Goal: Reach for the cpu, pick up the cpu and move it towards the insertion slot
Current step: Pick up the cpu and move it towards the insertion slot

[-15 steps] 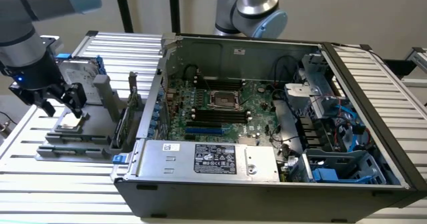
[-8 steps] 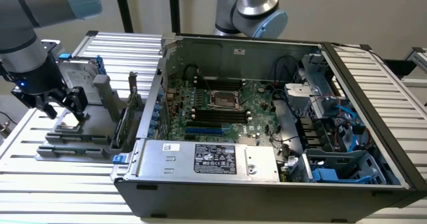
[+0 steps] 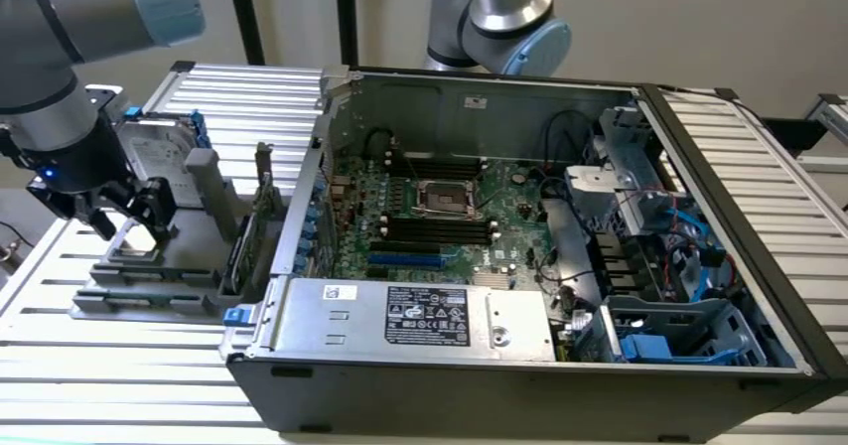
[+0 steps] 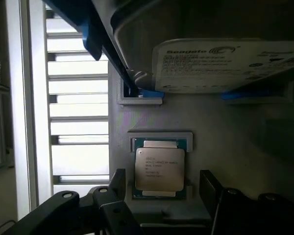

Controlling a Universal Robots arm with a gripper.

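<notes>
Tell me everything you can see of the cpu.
The cpu is a small flat square chip: silver-grey metal lid with faint printed text, green board edge around it. It lies flat in a framed pocket of the grey plastic fixture, near the labelled silver hard drive. The black open gripper straddles it, not touching.

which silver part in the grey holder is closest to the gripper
The cpu, the small square chip; the larger labelled hard drive sits farther off.
</notes>
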